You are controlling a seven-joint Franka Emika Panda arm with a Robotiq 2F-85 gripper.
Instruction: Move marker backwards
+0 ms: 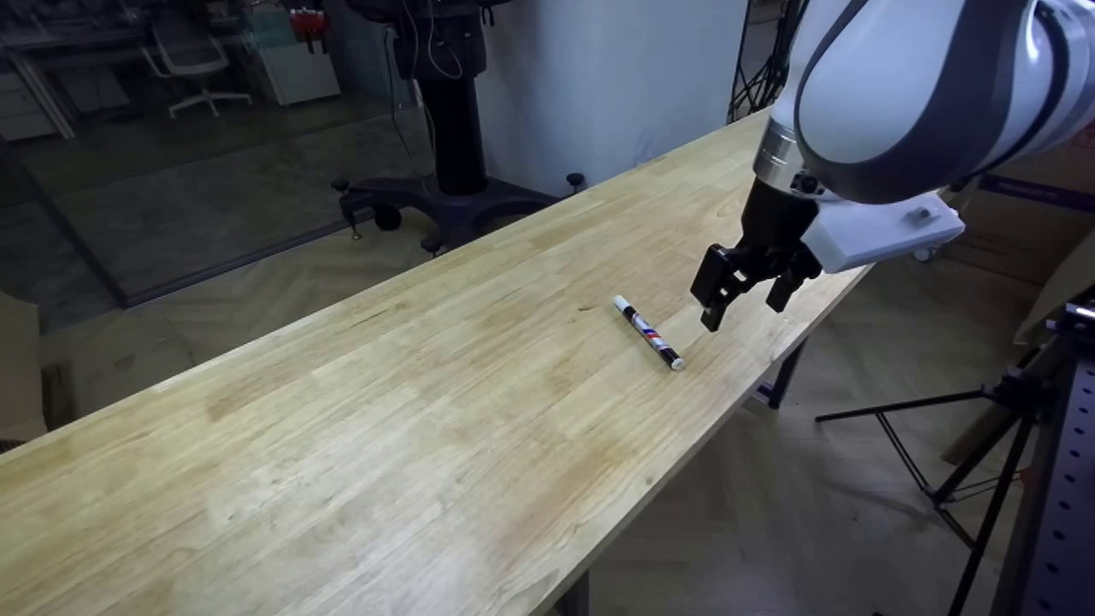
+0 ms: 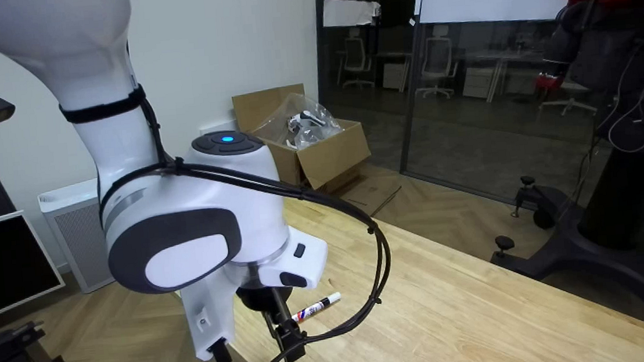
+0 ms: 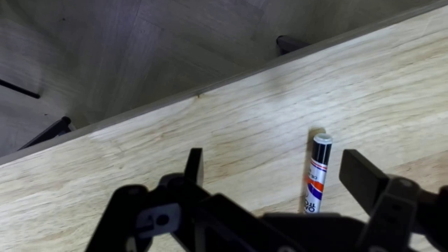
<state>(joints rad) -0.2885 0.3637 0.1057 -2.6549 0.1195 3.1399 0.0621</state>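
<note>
The marker [image 1: 648, 333] lies flat on the long wooden table [image 1: 368, 445]. It is white and black with red and blue marks and a white end. In an exterior view it is partly hidden behind my gripper, with its white-ended part showing [image 2: 322, 305]. In the wrist view the marker [image 3: 317, 175] appears between the two fingers, closer to the right one; its lower part is hidden by the gripper body. My gripper [image 1: 746, 310] is open and empty, above the table and apart from the marker. It also shows in the wrist view [image 3: 273, 154].
The table's edge [image 3: 199, 95] runs close by the marker, with floor beyond it. A dark wheeled stand [image 1: 458, 184] is along the table's far side. A tripod [image 1: 1018, 393] stands on the near side. A cardboard box [image 2: 334, 153] is beyond the table. A cable [image 2: 384, 257] loops from the arm.
</note>
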